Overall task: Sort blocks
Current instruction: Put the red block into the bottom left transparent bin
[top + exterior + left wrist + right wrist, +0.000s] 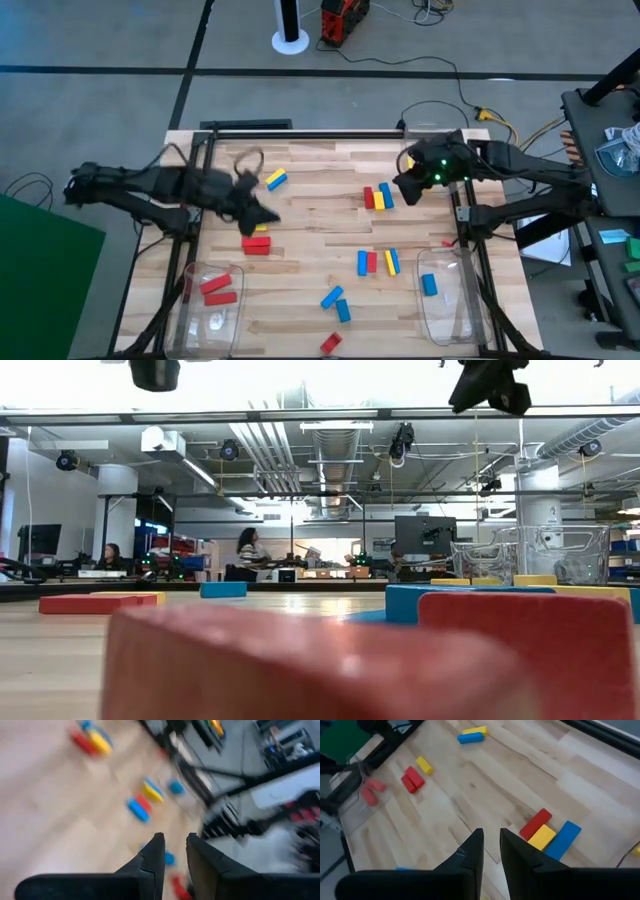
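Observation:
Red, yellow and blue blocks lie scattered flat on the wooden table (310,215). My left gripper (264,213) hovers just beyond two red blocks and a yellow one (257,243), its fingers (156,855) a narrow gap apart with nothing between them. My right gripper (404,187) hangs at the far right beside a red, yellow and blue trio (547,832), also slightly open and holding nothing. Other blocks lie at the far left (277,179), centre right (377,262) and near edge (337,302).
A clear bin (195,318) at the near left holds red blocks (218,290). A clear bin (448,312) at the near right holds a blue block (429,285). A lone red block (330,343) lies at the near edge. Black frame rails run along both table sides.

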You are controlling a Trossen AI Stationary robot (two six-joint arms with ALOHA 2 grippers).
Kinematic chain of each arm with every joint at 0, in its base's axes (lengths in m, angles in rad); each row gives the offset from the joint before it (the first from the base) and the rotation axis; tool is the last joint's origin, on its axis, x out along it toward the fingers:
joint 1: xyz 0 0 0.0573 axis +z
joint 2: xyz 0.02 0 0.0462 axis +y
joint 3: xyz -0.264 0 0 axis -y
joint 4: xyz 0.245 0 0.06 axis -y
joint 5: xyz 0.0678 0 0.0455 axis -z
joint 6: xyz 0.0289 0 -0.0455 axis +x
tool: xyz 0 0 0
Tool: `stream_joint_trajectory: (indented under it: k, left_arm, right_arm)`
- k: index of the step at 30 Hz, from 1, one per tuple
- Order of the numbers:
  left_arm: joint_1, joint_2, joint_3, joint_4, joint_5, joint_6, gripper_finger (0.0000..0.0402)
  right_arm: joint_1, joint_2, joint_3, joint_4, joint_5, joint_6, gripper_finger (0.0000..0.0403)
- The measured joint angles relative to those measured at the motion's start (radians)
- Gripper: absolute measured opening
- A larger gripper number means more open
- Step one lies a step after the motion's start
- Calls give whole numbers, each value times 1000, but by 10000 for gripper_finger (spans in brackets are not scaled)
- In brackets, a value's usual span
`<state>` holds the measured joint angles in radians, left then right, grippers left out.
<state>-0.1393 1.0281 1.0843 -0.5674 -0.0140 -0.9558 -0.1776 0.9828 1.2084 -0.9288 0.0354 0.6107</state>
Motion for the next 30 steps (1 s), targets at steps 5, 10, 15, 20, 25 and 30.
stream_joint_trajectory:
  k: [5,10,15,20,25,30]
  left_arm:
    - [-184,77,0,12,0,-219,59]
    - [-308,191,0,92,-16,-357,59]
    - [-369,332,51,103,-27,-323,59]
    - [-416,488,185,102,-29,-55,59]
    - [-433,646,339,75,-28,233,51]
    - [-425,781,424,58,-29,333,16]
  right_arm:
    - [43,1,1,-6,27,-33,54]
    - [79,7,0,-6,17,-66,54]
    - [171,15,0,-5,-12,-96,54]
    - [250,16,-2,-5,-10,-73,53]
    - [299,16,-3,-5,-6,-44,50]
    - [368,32,-6,-4,-1,-11,41]
